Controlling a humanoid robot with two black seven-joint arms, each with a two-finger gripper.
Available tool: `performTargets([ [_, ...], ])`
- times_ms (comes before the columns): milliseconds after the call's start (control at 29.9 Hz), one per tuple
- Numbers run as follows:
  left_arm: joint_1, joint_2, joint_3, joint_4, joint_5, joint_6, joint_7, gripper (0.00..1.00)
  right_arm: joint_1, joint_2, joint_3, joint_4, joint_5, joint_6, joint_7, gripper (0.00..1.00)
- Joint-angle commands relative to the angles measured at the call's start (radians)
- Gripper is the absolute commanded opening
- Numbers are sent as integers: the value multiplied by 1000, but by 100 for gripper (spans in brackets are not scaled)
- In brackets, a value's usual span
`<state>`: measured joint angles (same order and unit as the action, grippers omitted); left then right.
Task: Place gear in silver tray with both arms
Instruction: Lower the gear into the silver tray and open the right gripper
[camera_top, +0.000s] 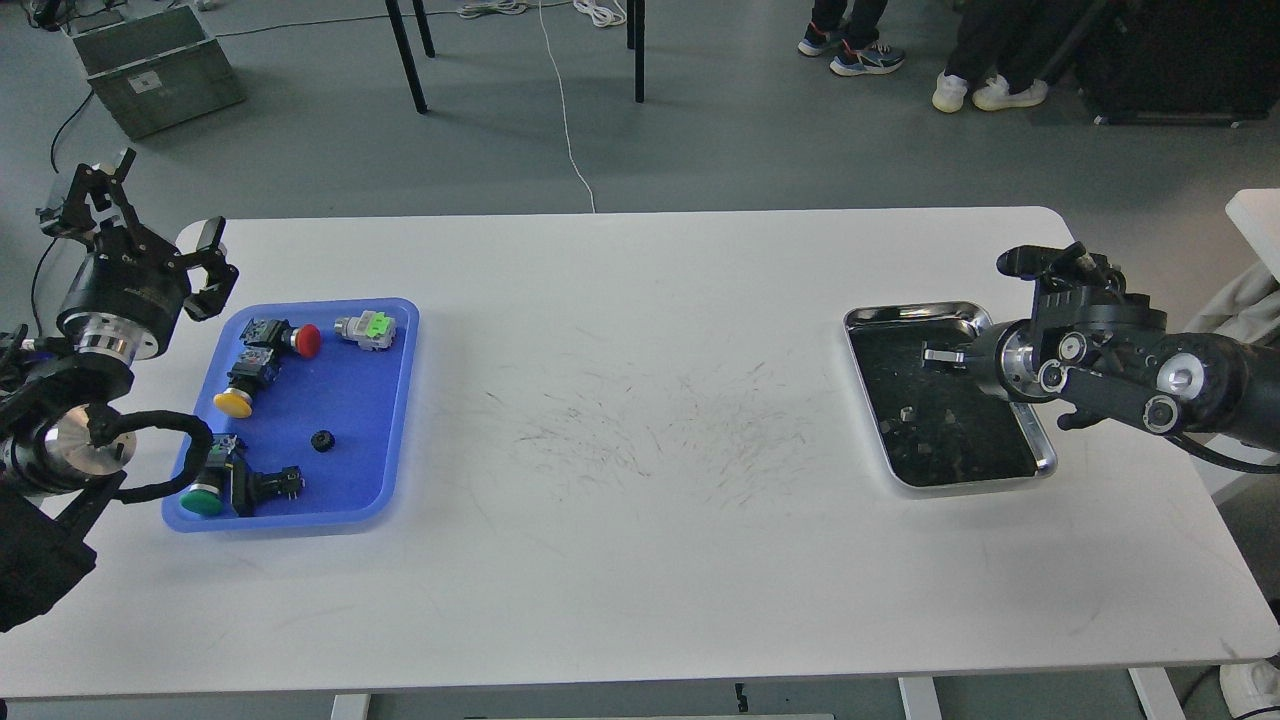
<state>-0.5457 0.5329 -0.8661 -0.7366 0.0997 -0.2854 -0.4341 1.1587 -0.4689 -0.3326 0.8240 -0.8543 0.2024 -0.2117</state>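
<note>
The gear is a small black toothed ring lying in the blue tray at the table's left. The silver tray lies at the right, and its dark bottom holds no part. My left gripper is open and empty, raised beyond the blue tray's far left corner, well away from the gear. My right gripper reaches in from the right and hovers over the silver tray's far half. It is seen small, so its fingers cannot be told apart.
The blue tray also holds a red push button, a yellow one, a green one and a grey-green switch. A grey crate, table legs and people's feet are on the floor beyond the white table.
</note>
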Motion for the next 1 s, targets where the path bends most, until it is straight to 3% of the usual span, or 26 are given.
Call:
performTargets([
  [0, 0, -1, -1, 0, 0, 0, 0, 98, -8, 16, 4, -32, 0, -35, 2, 30],
  [368, 0, 1, -1, -1, 0, 0, 0, 98, -37, 59, 15, -39, 4, -80, 20, 35],
  [502, 0, 2, -1, 0, 0, 0, -1, 98, -31, 58, 61, -39, 9, -80, 22, 63],
  [635, 1, 1, 1, 2, 0, 2, 0, 98, -27, 42, 147, -32, 15, -77, 22, 78],
  [702, 0, 1, -1, 2, 2, 2, 2, 98, -25, 33, 202, -23, 17, -77, 22, 82],
  [970, -3, 4, 1, 3, 3, -1, 6, 98, -39, -117, 554, 99, 26, -81, 28, 83],
])
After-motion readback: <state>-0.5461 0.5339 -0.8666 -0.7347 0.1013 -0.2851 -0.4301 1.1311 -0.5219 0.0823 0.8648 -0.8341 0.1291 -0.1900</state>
